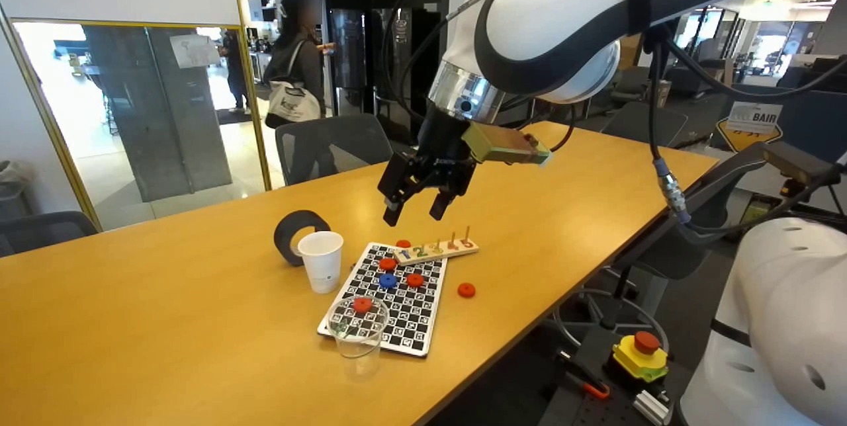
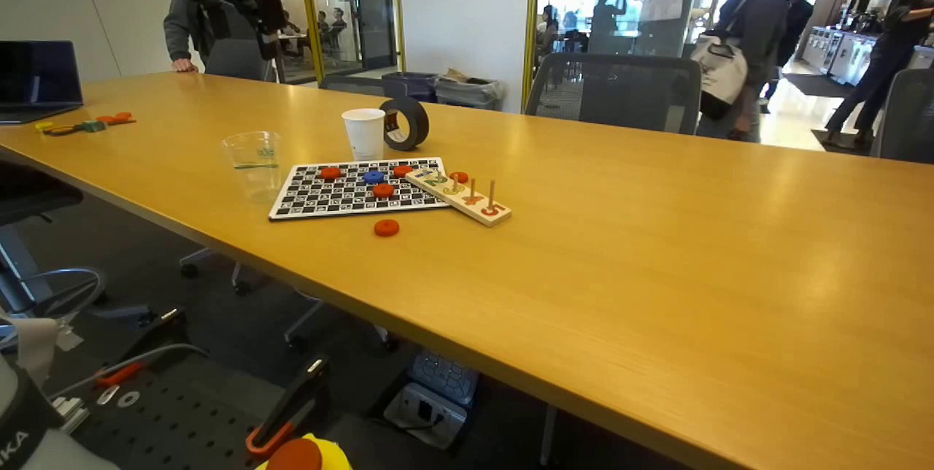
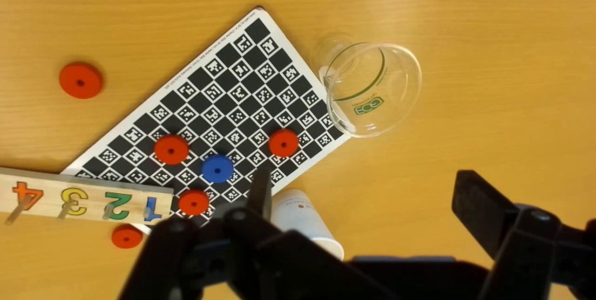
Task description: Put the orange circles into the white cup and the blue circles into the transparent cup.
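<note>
Wrist view gives you one blue disc (image 3: 217, 164) left of centre on the checkered marker board (image 3: 237, 92), with three orange-red discs (image 3: 283, 138) near it; two more lie on the table (image 3: 489, 57), upper left and lower left. The clear plastic cup (image 3: 396, 85) stands upper right, the white paper cup (image 3: 298, 216) lower centre, partly hidden by your gripper (image 3: 363, 193), its jaws spread wide and gripping nothing. A numbered wooden peg board (image 3: 95, 200) overlaps the marker board, lower left.
</note>
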Robot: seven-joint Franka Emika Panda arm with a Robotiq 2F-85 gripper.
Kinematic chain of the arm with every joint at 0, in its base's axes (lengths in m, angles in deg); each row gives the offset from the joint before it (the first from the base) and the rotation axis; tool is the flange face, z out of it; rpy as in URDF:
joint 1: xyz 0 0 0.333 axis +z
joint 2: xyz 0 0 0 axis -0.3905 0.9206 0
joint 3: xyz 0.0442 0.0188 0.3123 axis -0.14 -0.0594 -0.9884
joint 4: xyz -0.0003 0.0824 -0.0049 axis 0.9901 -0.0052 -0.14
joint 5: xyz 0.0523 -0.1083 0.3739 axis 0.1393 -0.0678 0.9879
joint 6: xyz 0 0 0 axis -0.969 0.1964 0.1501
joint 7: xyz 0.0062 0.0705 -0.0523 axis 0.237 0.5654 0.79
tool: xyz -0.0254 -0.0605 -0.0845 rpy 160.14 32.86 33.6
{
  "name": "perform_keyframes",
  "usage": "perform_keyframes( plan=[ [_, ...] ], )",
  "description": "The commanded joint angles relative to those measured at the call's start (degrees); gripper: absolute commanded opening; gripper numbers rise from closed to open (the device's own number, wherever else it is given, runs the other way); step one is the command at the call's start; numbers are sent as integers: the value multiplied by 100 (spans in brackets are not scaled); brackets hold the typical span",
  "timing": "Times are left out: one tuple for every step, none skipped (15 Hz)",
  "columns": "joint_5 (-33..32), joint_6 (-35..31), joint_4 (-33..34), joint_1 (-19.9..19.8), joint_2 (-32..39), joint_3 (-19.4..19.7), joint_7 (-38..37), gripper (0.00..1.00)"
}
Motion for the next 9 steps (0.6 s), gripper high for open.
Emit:
perform_keyframes(
  plan=[
    [4,23,14,-16,-2,-10,4,100],
    [-26,-32,-37,-28,6,-30,10,100],
    [-222,-14,-74,-111,27,-116,-25,100],
    [-387,-55,-136,-160,40,-164,-26,100],
    [-633,-146,-247,-222,47,-227,20,100],
    [-866,-156,-308,-266,64,-258,58,100],
    [-1128,-188,-409,-326,76,-274,123,100],
    [-1337,-237,-501,-354,100,-258,215,100],
    [-1516,-303,-601,-361,138,-184,397,100]
  ],
)
